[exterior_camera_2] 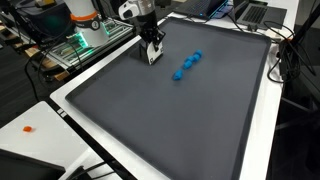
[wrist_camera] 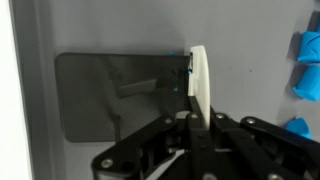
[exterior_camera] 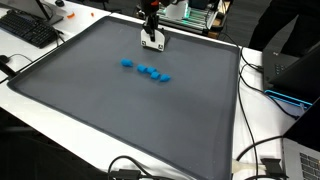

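Black links of the gripper (wrist_camera: pixel 197 118) fill the bottom of the wrist view, jaws clenched on a thin white piece (wrist_camera: pixel 199 78) that stands edge-on above the grey mat (wrist_camera: pixel 120 40), with a flat black plate to one side. In both exterior views the gripper (exterior_camera: pixel 152 37) (exterior_camera_2: pixel 151 47) hangs near the far edge of the mat (exterior_camera: pixel 120 120) (exterior_camera_2: pixel 170 120), with the white piece (exterior_camera: pixel 153 44) (exterior_camera_2: pixel 152 57) at its tip, low over the surface; whether it touches the mat I cannot tell. A short row of blue pieces (exterior_camera: pixel 147 71) (exterior_camera_2: pixel 187 65) (wrist_camera: pixel 308 60) lies on the mat near the gripper but apart from it. Most of the mat spreads open on every other side, ringed by the white table (exterior_camera: pixel 60 130) (exterior_camera_2: pixel 40 115).
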Available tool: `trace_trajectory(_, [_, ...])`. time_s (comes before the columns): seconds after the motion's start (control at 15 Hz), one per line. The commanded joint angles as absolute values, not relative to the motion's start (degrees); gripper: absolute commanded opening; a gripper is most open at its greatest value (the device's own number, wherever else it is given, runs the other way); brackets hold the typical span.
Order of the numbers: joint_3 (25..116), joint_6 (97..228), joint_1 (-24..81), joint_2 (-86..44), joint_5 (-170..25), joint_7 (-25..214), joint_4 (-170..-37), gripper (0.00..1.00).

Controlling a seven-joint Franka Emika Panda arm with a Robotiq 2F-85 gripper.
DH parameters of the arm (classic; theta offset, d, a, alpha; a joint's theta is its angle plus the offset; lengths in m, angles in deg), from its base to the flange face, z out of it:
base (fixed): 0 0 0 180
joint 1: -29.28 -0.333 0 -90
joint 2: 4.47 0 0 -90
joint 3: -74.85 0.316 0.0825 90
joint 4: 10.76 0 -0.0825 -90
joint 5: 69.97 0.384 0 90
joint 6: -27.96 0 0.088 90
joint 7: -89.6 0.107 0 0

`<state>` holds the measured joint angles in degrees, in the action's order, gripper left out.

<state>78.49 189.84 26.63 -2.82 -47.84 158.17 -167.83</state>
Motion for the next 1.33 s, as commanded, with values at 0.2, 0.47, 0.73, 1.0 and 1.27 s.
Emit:
trace_trajectory(0.2, [77.91,187.21,27.14,0.21,-49.95,158.58,-168.33,0.59])
trace_trajectory(0.47, [78.12,182.98,27.77,4.58,-53.67,158.16,-167.51,0.89])
trace_trajectory(0.73, [78.48,170.84,28.66,8.95,-60.87,154.93,-164.48,1.00])
trace_trajectory(1.0, [79.30,160.25,28.26,12.26,-65.16,147.97,-159.71,1.00])
trace_trajectory(1.27, [80.45,155.90,27.88,14.02,-68.37,139.49,-156.25,1.00])
